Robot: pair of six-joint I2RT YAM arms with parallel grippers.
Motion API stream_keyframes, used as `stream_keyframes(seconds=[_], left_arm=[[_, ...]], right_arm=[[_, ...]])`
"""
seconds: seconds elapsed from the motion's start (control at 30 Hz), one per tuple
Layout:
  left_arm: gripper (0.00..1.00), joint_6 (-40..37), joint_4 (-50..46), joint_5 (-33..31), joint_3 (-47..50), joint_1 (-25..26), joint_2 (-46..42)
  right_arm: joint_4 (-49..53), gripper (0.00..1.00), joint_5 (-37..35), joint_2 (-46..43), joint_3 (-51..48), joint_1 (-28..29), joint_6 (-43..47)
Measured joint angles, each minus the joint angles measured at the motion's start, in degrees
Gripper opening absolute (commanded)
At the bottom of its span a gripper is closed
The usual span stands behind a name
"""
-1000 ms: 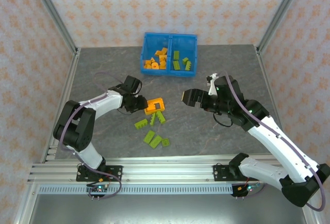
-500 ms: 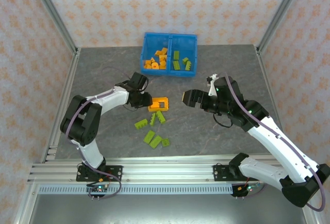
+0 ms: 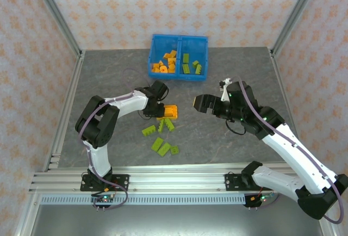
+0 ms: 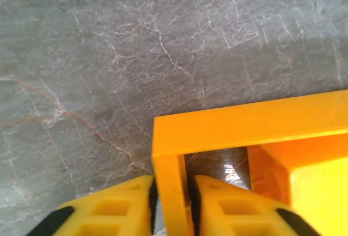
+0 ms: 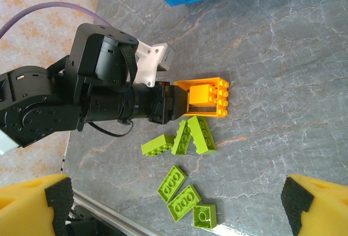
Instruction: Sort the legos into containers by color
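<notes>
Orange hollow square piece (image 3: 171, 111), six lime bricks (image 3: 162, 136) scattered just beside it, blue bin (image 3: 179, 76) holding orange left, green right

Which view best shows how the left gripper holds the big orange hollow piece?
The left wrist view: the left gripper has a finger pressed on either side of one wall of the orange hollow piece. The right wrist view shows the whole piece at the gripper's tip, the contact less plain. The top view shows both small.

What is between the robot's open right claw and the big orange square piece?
Nothing. In the top view, just bare grey table separates the right gripper from the orange square piece.
</notes>
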State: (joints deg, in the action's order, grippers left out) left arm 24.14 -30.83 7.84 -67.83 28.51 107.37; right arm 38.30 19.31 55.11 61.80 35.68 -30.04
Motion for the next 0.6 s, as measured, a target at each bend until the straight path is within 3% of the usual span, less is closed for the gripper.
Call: stream_keyframes(seconds=[0.1,0.37,0.6], left_arm=[[0.0,0.42,-0.52,0.02,-0.04,-0.02,-0.55],[0.0,1.29,-5.25,-0.02,-4.66,-0.02,-5.49],[0.0,0.72,-10.58,-5.29,-20.09,-2.47,-5.9]], right_arm=[[0.0,0.99,-0.22,-0.02,0.0,0.0,-0.04],[0.37,0.99,-0.42,-0.02,0.0,0.0,-0.39],[0.72,0.99,-0.44,-0.31,0.0,0.0,-0.59]])
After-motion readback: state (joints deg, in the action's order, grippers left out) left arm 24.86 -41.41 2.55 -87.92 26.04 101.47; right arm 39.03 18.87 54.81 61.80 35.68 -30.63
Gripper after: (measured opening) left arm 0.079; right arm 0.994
